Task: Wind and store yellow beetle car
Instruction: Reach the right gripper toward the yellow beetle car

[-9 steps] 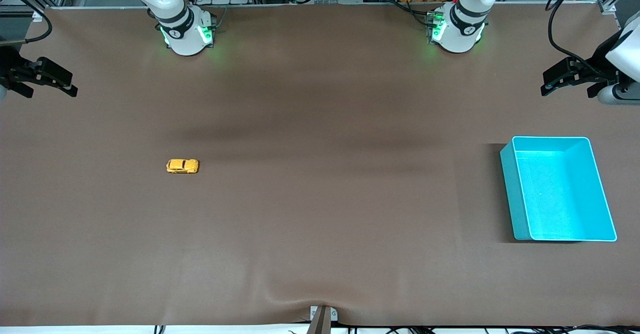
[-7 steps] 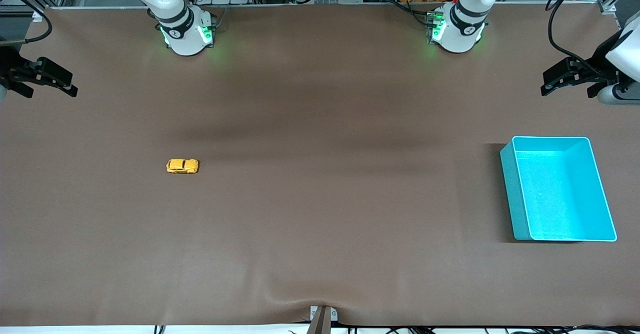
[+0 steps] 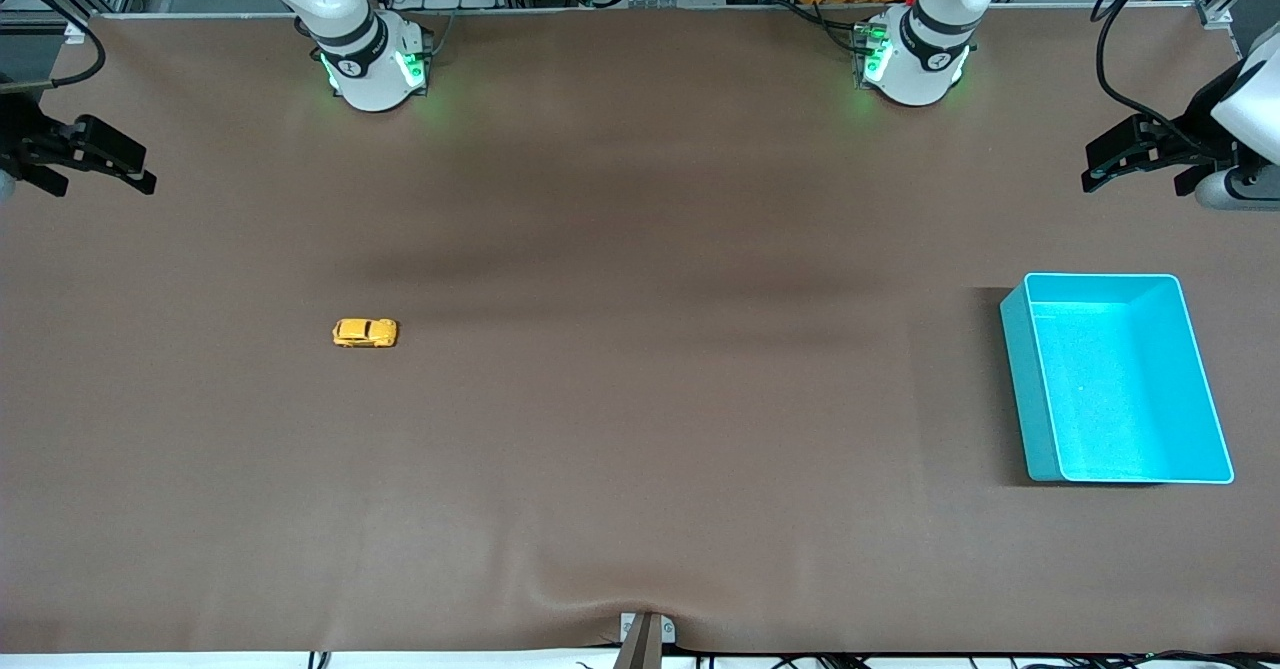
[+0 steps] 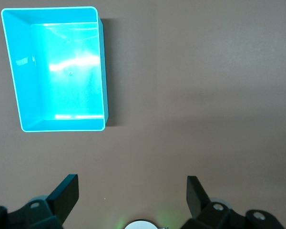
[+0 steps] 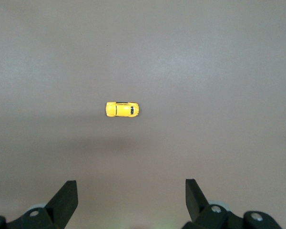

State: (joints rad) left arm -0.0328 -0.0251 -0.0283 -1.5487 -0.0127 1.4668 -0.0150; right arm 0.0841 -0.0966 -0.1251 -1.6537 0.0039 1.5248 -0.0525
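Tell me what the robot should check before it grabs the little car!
1. Car on its wheels on the table, nothing touching it: ok.
2. Right pincer open, high over the car's end of the table: ok.
3. Right pincer lined up with the car: not ok, the car sits off from the gap between the fingers in the right wrist view.
4. Bin empty and upright, at the left arm's end: ok.
5. Left pincer open, waiting high near the bin: ok.
6. Car's winding part: cannot tell.
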